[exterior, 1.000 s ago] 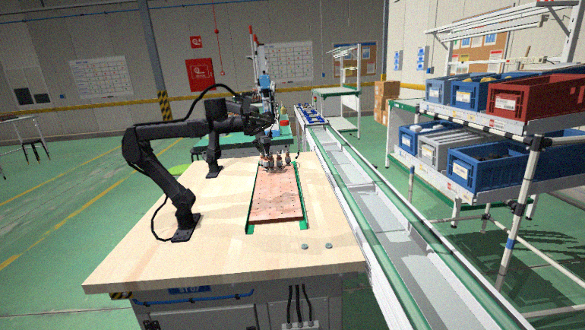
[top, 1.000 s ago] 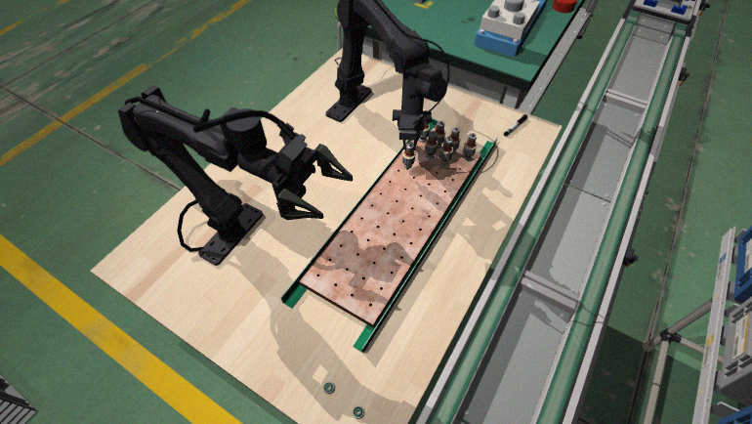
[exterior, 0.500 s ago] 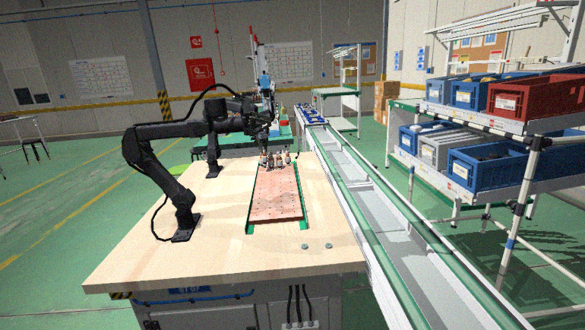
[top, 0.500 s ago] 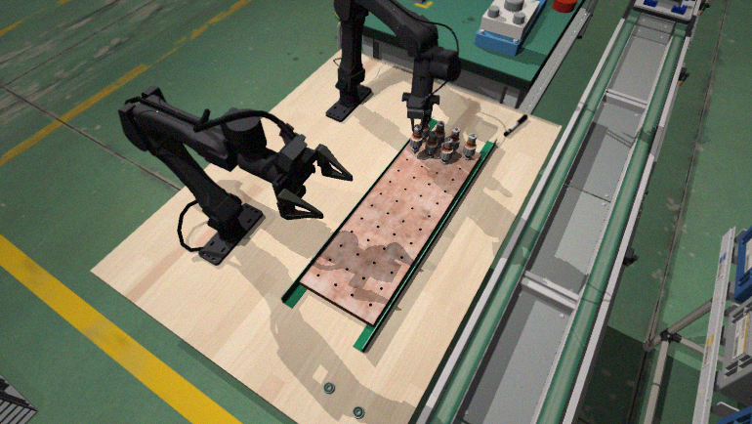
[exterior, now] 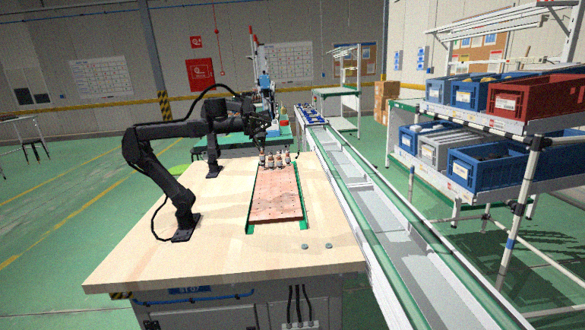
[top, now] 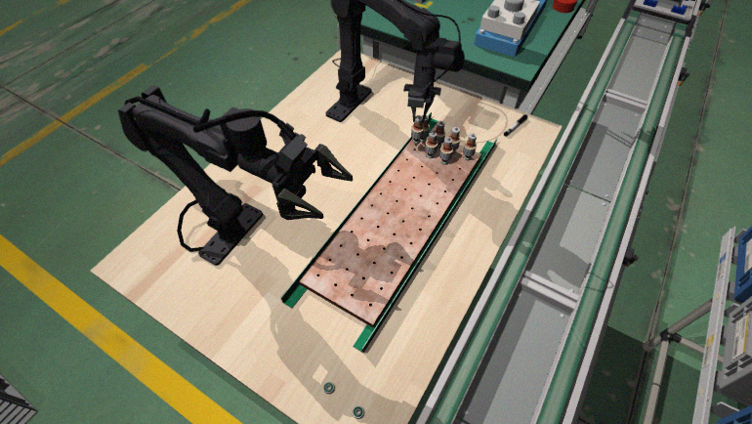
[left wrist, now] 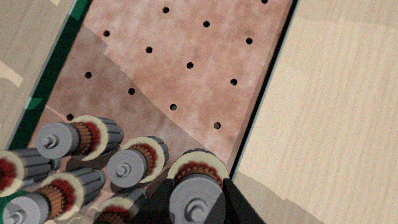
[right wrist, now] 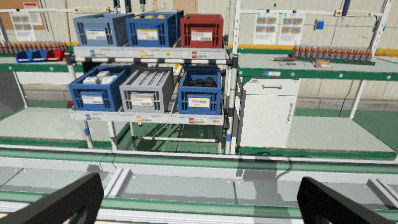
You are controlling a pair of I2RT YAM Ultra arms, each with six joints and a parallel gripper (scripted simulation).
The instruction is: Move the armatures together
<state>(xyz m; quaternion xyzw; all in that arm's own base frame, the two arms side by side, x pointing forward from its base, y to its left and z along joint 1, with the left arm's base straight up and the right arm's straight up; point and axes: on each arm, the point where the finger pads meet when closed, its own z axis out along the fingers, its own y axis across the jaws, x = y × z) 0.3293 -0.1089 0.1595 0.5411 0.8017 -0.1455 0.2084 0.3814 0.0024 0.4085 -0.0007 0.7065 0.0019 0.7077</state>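
Top view: the board lies on the table, with the standing armatures grouped at its 1 o'clock end. The left claw is at the group's 10 o'clock edge, closed on the gripped armature. The right claw hangs wide apart toward 9 o'clock of the board, nothing between its fingers.

Exterior view: the gripped armature is upright at the 11 o'clock corner of the board, beside its neighbours. Step in hand, as judged: seating it in the hole that completes its row. Whether its shaft is in the hole cannot be told; the parts overlap and are small here.

Left wrist view: the fingers are narrowed onto the gripped armature at 6 o'clock, commutator end toward the camera. Neighbours stand from 7 to 9 o'clock, close by. Next move, as judged: line up the shaft, lower straight down if not seated, then part the fingers slightly and lift without knocking a neighbour.

Right wrist view: fingers spread wide at 8 and 4 o'clock, touching nothing visible; no armature of the task in sight.
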